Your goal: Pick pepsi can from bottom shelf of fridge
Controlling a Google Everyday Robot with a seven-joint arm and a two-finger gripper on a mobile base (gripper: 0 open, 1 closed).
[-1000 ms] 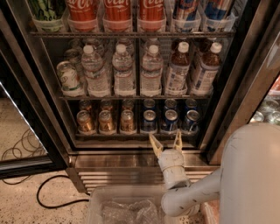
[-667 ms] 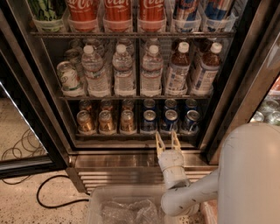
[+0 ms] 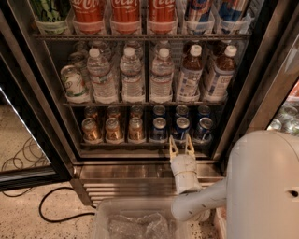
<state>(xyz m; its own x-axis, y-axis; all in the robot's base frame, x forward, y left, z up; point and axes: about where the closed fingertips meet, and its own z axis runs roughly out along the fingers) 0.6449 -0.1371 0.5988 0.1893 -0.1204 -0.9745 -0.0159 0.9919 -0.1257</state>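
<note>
**Open gripper at the lip of the bottom shelf, below a pepsi can**

The fridge (image 3: 140,171) stands open, its ribbed steel base showing under the dark interior. On the bottom shelf (image 3: 117,144) two groups of short cans sit side by side: gold-brown cans (image 3: 113,129) on the left and blue cans on the right, each group several rows deep. The front row of blue has three cans. The pepsi can (image 3: 181,127) in the middle of that row stands upright, silver top and pull tab visible, close to its blue neighbours on both sides.

The gripper (image 3: 181,144) points up and into the fridge from below, at the front edge of the bottom shelf and just under that middle can. Its fingers (image 3: 173,147) are spread apart with nothing between them; whether the tips touch the shelf edge cannot be told. The white arm (image 3: 198,203) bends back from the gripper to the robot's body (image 3: 264,186) at lower right.

Water bottles (image 3: 132,74) fill the rack above, and red Coca-Cola cans (image 3: 125,11) the one over that. A clear plastic bin (image 3: 105,219) sits low in front of the fridge, and a black cable (image 3: 60,217) lies on the speckled floor at left.
</note>
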